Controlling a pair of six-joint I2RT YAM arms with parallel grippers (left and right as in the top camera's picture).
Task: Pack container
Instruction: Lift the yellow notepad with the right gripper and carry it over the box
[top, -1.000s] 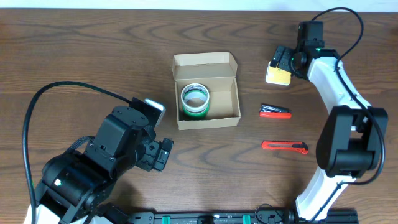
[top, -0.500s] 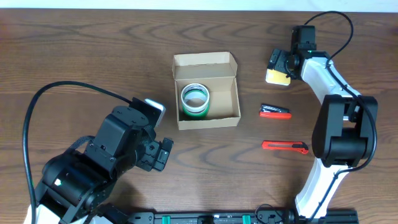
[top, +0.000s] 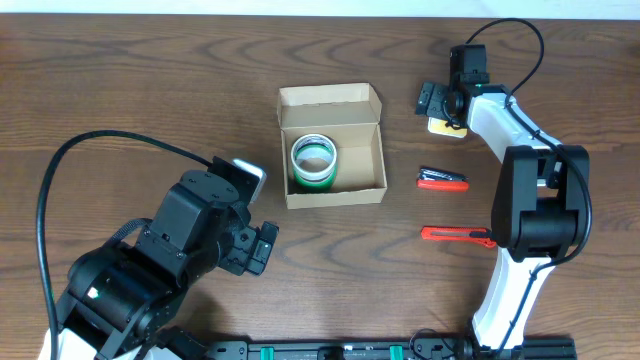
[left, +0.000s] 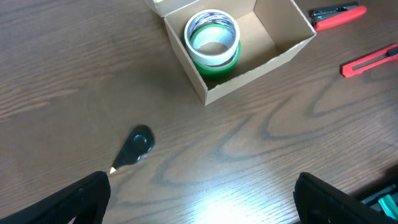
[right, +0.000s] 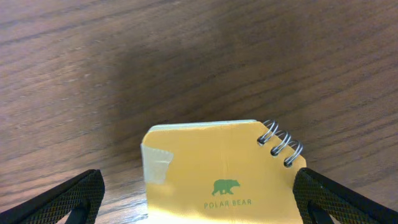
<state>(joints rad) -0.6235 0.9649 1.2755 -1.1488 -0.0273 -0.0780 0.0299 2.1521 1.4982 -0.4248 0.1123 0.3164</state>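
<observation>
The container (top: 333, 190) is a small open tan cardboard box at mid table, its flap lid folded back. A green and white tape roll (top: 313, 160) lies in its left part; both also show in the left wrist view, the box (left: 283, 48) and the roll (left: 212, 40). My right gripper (top: 437, 101) is open over a yellow spiral notepad (top: 446, 125), whose cover with a green bear (right: 217, 174) lies between the fingers (right: 199, 199). My left gripper (top: 262, 245) is open and empty above bare wood (left: 199, 199), in front of the box.
A red and black tool (top: 442, 180) and a red utility knife (top: 457, 235) lie right of the box. A small dark object (left: 137, 146) lies on the wood left of the box front. The left arm's cable loops over the left side.
My right gripper has moved left along the far side, from right of the notepad to over its left end. The left arm, box and tape roll have not moved.
</observation>
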